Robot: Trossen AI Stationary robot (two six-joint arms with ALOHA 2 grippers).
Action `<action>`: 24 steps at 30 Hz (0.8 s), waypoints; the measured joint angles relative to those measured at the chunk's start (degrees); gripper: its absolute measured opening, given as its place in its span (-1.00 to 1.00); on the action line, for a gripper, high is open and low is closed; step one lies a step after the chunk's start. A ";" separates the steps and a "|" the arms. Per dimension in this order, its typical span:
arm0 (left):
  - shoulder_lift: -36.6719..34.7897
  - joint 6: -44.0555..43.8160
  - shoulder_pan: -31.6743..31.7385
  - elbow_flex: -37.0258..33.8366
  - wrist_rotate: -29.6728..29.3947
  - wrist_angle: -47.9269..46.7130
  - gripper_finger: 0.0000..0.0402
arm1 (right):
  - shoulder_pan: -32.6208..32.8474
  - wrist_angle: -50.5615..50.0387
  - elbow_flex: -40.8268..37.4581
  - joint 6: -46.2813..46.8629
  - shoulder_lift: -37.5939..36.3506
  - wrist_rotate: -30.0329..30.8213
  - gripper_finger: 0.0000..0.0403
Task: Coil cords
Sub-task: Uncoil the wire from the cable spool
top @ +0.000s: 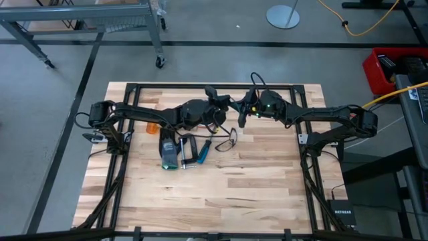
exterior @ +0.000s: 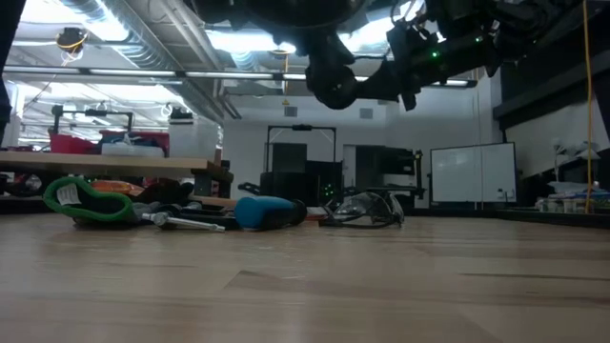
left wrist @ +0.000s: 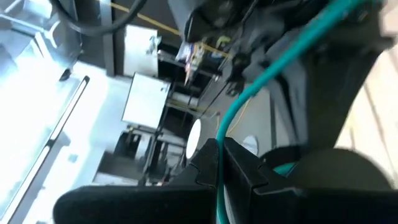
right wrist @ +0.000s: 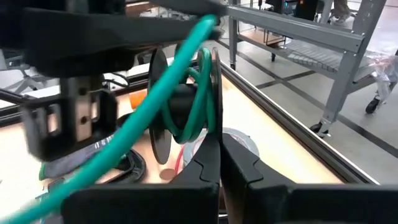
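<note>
Around your wooden table (top: 267,181) you have a grey concrete floor (top: 200,63) marked with dark lines. A grey metal cart (top: 87,20) on castors stands at the far left, a round stand base (top: 283,15) at the far right. Across the room you see a whiteboard (exterior: 469,173) and bright ceiling lights (exterior: 248,38).

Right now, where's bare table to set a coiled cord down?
Free: the whole near half of the table, below the tool cluster, and the right side under the right arm. Crowded: the strip around the tape roll, screwdriver and safety glasses, beneath the left gripper pinching the teal cord and the right gripper holding its black spool.
</note>
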 joint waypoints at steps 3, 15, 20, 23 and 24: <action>-0.02 -0.21 -0.02 0.00 -3.25 0.00 -0.99 | -0.30 -0.01 0.00 -0.61 -0.01 0.34 -1.00; -0.11 -4.75 -0.06 0.02 -13.68 -2.01 -1.00 | -6.84 -5.41 0.00 -3.03 -5.57 0.95 -1.00; -0.11 -12.10 0.39 0.02 -13.77 -6.61 -1.00 | -9.60 -6.22 0.00 -4.56 -8.72 0.95 -1.00; -0.11 -16.82 0.51 0.01 -11.34 -10.50 -1.00 | -10.96 -5.70 0.00 -5.63 -9.81 0.96 -1.00; -0.11 -18.32 0.51 0.00 -8.73 -11.72 -1.00 | -11.40 -5.43 0.00 -5.80 -9.91 0.99 -1.00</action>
